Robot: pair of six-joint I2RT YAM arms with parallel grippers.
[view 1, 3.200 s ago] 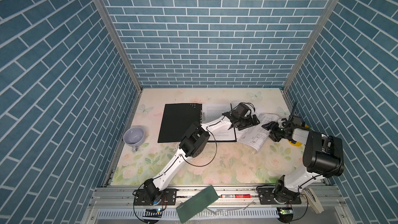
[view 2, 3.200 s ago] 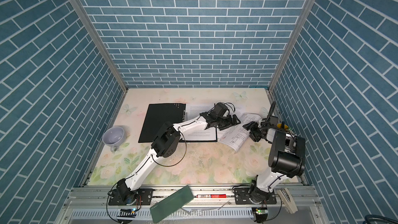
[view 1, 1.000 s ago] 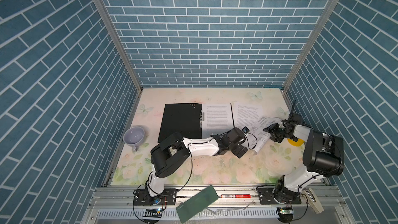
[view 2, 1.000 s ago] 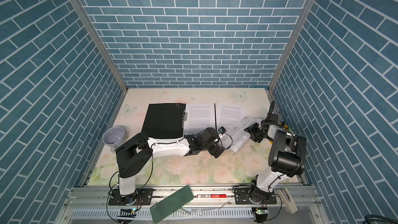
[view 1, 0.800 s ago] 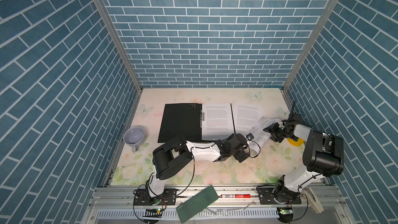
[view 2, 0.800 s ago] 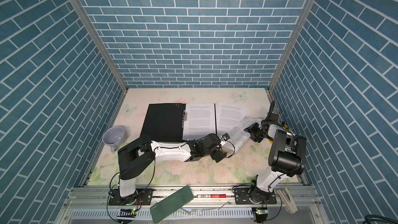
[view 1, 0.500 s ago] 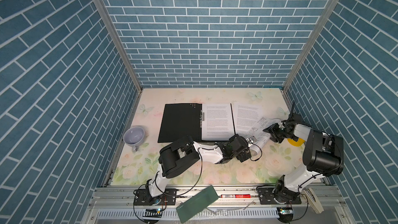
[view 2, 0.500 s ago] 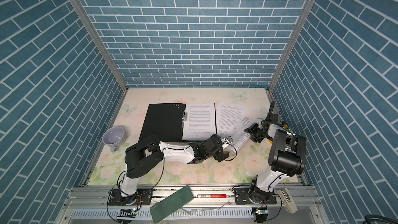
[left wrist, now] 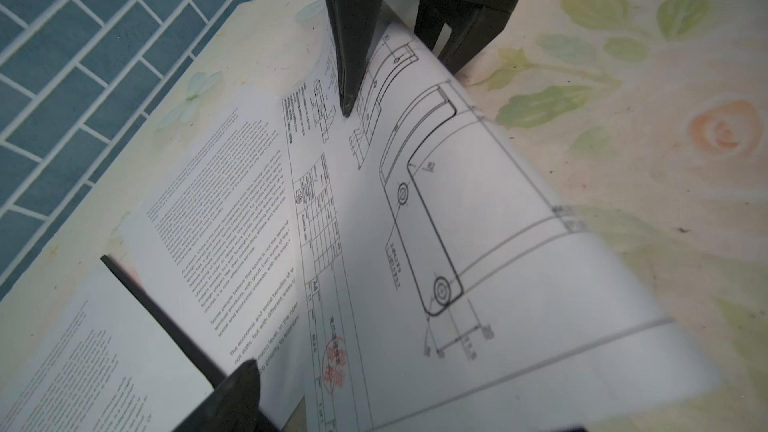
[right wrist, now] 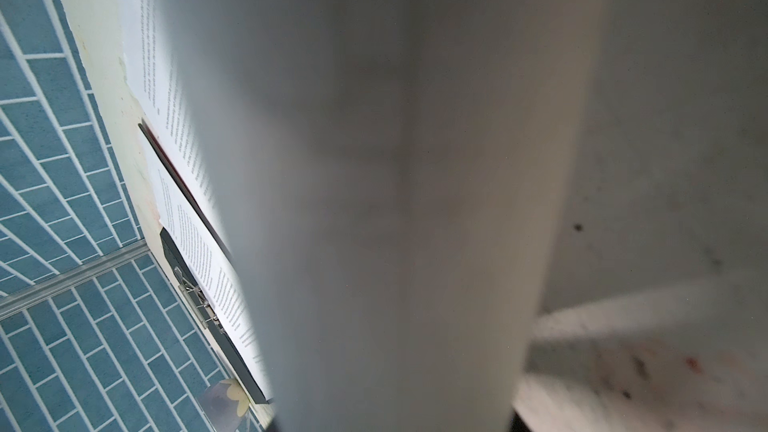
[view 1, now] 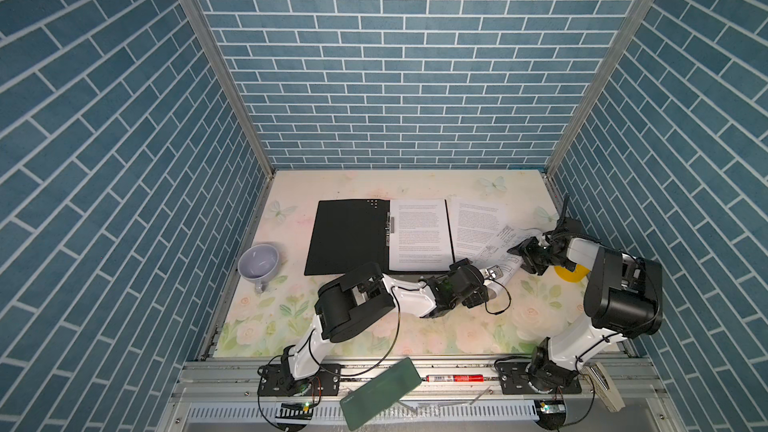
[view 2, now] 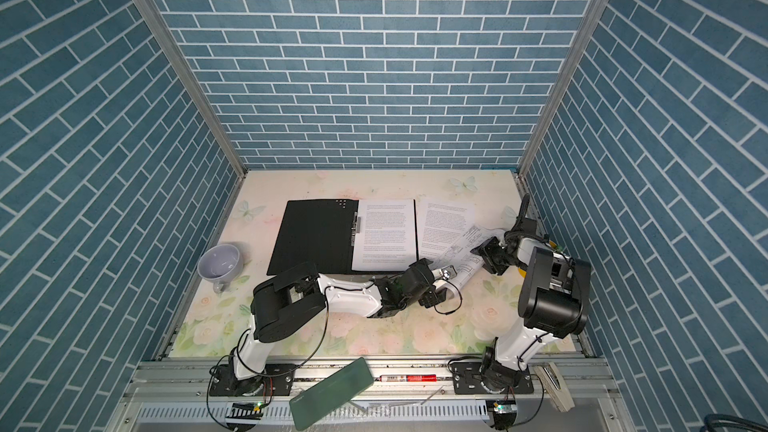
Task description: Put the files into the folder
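The folder lies open, black side up, and one text sheet rests on its right half. A second text sheet lies on the table beside it. The drawing sheet arches up, curled. My right gripper is half open at its far end, one finger above and one behind the curl. My left gripper stands open at the sheet's near end, jaws wide on either side of its edge. In the right wrist view the sheet's underside hides the jaws.
A lavender cup stands left of the folder. A yellow tape roll lies under the right arm. A dark green slab and a red marker rest on the front rail. The right wall is close behind the right gripper.
My left arm has left the folder and swung low to the front, up to the drawing sheet's near end, its jaws narrowing slightly. The right gripper has stayed put, and the sheet has curled up.
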